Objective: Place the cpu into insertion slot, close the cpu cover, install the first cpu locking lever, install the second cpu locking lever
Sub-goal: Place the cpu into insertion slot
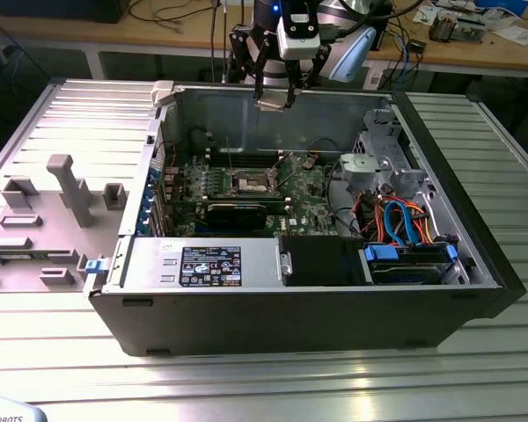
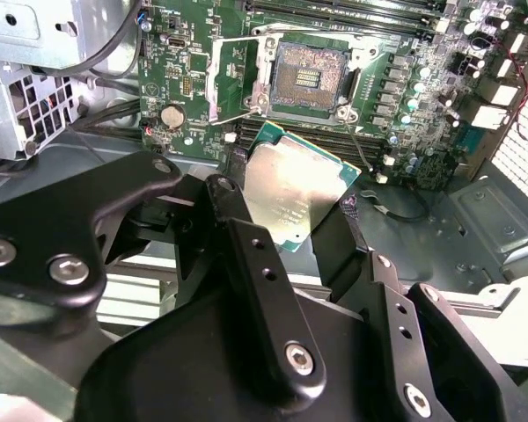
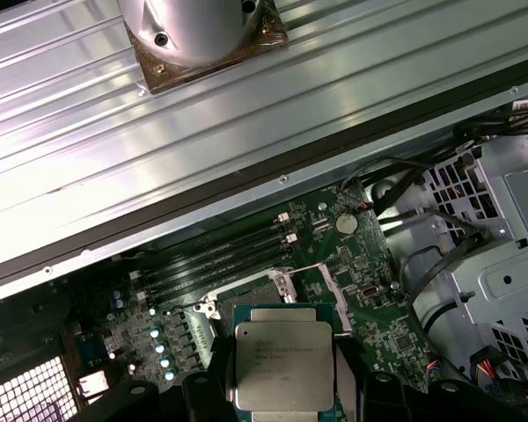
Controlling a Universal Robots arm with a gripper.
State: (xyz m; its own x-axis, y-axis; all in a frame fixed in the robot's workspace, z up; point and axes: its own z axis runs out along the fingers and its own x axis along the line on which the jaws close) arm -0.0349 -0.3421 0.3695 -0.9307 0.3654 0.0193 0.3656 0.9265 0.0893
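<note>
**Chip gripped above the open case, socket uncovered below**

Your gripper (image 1: pixel 275 95) hangs over the far wall of the open computer case (image 1: pixel 290 325), well above the green circuit board (image 1: pixel 312 189). Its jaws are clamped on the cpu (image 2: pixel 290 198), holding it by two opposite edges, with the dull silver top facing the wrist cameras. In the second wrist view, one black finger (image 2: pixel 339 246) presses against an edge of the chip.

The insertion slot (image 2: pixel 310 75) sits on the board, well apart from the chip, and its dark centre is exposed. The cpu cover (image 2: pixel 231 83) is swung open to one side of the socket, so the way in looks free. In the exterior view, the long black graphics card (image 1: pixel 238 211) lies near the socket, on the side towards the camera.

The step in hand appears to be carrying the chip to the socket. To do it well:

- **Alignment:** Square the chip to the socket while you are high up. In both wrist views its edges seem turned a little against the socket's rim.
- **Level:** Keep the chip flat, because a tilted corner could catch the contacts.
- **Approach:** Come straight down over the centre rather than sliding in sideways, and stay clear of the raised cover.
- **Force:** Let the chip settle without pressing. If it does not drop flush, it is probably misaligned.
</note>
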